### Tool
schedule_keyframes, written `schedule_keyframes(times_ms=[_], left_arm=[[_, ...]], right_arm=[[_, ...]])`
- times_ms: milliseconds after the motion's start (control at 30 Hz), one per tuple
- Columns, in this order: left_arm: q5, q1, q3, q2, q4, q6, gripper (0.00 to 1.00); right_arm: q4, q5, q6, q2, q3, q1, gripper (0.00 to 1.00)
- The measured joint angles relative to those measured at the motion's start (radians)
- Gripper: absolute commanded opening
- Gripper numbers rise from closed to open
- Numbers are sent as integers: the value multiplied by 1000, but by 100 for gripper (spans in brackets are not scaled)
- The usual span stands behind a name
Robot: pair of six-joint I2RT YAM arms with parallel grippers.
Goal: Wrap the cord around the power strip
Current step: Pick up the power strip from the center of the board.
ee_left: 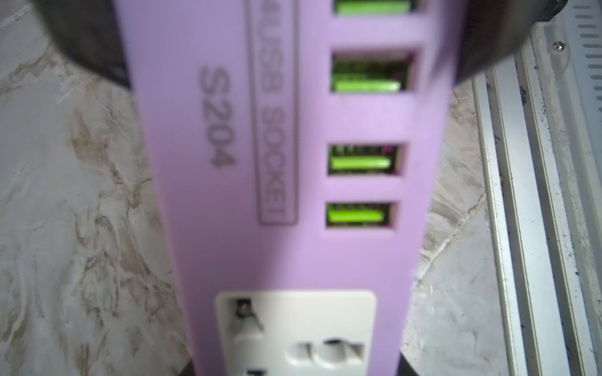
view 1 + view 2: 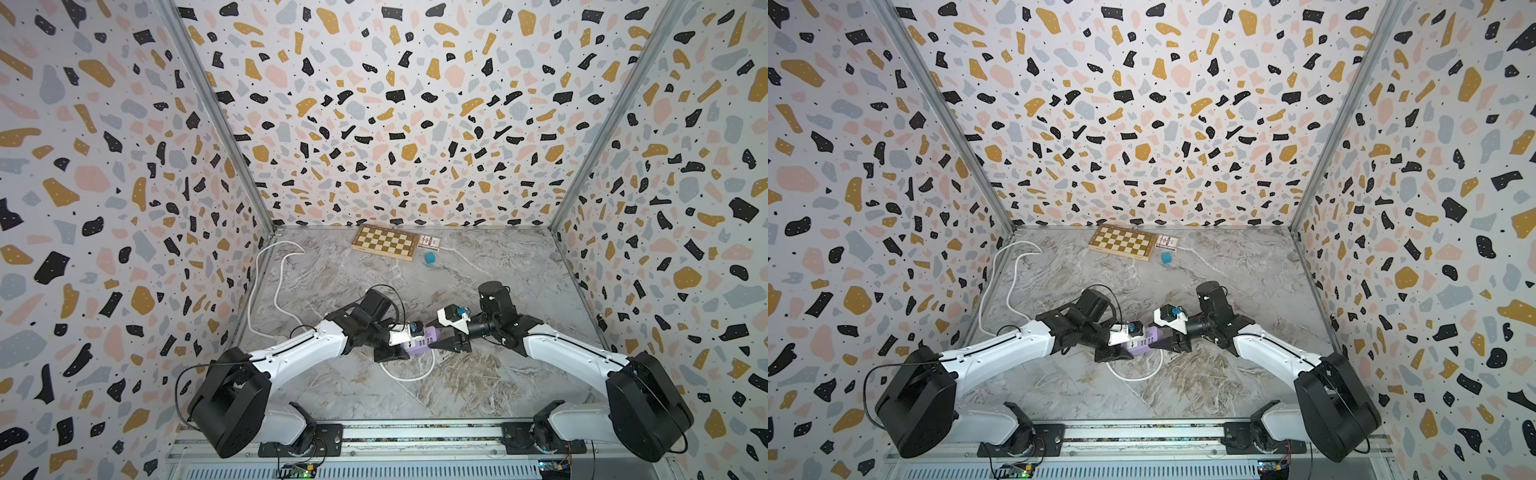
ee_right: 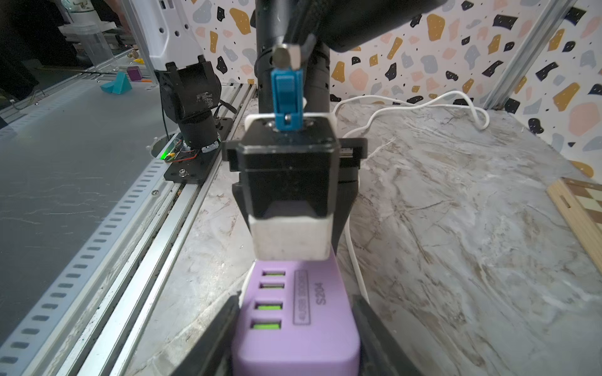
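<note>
Down at 6 o'clock over the marble table (image 2: 490,386), closest to the arm bases, a loop of the cord (image 2: 409,377) hangs down. Just past it, near the middle, is the power strip (image 2: 428,337), stretched from 9 to 3 o'clock. The left gripper (image 2: 405,344) has the 9 o'clock end and the right gripper (image 2: 444,336) has the 3 o'clock end. Both top views show this, but the fingers look tiny there.

The left wrist view is much closer. Dark fingers (image 1: 88,42), about half open, press on both long sides of the strip by its green ports. No cord shows there. The right wrist view shows its own fingers (image 3: 215,341) squeezing the round end the same way, with the cord (image 3: 407,105) close beside the strip.

In both top views the cord runs up to 10 o'clock by the wall. Farthest, at 12 o'clock, lie a chessboard (image 2: 384,242) and a blue block (image 2: 430,258).
</note>
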Motion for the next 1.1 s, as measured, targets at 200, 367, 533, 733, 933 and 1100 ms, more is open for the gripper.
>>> schedule_keyframes(times_ms=[200, 367, 533, 733, 933, 1100], left_arm=[[-27, -1, 151, 3, -193, 31, 4], [-52, -15, 262, 3, -294, 37, 3], [-114, -59, 338, 26, -402, 55, 3], [-165, -78, 359, 64, -461, 58, 4], [-199, -88, 389, 87, -495, 59, 5], [-221, -103, 432, 106, -510, 56, 6]], right_arm=[[-9, 48, -21, -42, -2, -2, 73], [-27, 79, -37, -38, -7, -2, 87], [-20, 86, -32, -28, -7, -2, 88], [2, 80, -18, -24, -7, -3, 87], [35, 45, 6, -8, -5, -6, 80], [42, 0, 29, 45, 23, -6, 73]])
